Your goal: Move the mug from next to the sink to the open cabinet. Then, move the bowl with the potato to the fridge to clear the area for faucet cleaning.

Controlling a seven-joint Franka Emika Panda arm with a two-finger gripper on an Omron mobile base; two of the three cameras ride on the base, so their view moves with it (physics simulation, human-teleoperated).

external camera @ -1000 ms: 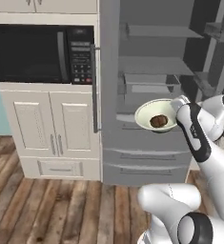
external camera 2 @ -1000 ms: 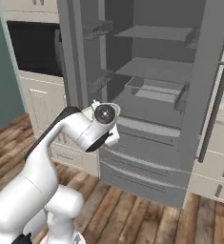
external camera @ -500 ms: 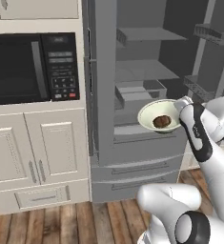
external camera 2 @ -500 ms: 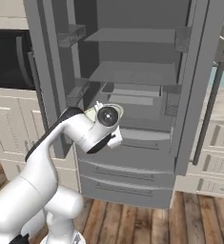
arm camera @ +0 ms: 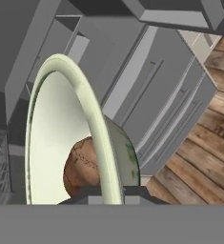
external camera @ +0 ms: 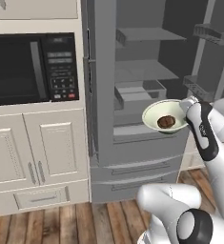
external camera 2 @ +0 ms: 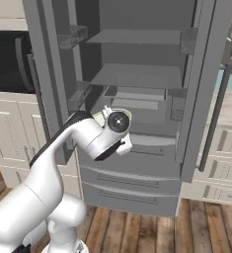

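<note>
Pinching the rim of the bowl point(external camera: 164, 116), the gripper point(arm camera: 106, 193) carries a stiff, light dish; the loose potato point(external camera: 166, 121) may roll.

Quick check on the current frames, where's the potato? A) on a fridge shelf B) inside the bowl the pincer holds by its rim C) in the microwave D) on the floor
B: the potato lies in the bowl, which the pincer grips by its rim in front of the open fridge.

Flat even rendered light, soft faint shadows; no glare, slightly blurry
</note>
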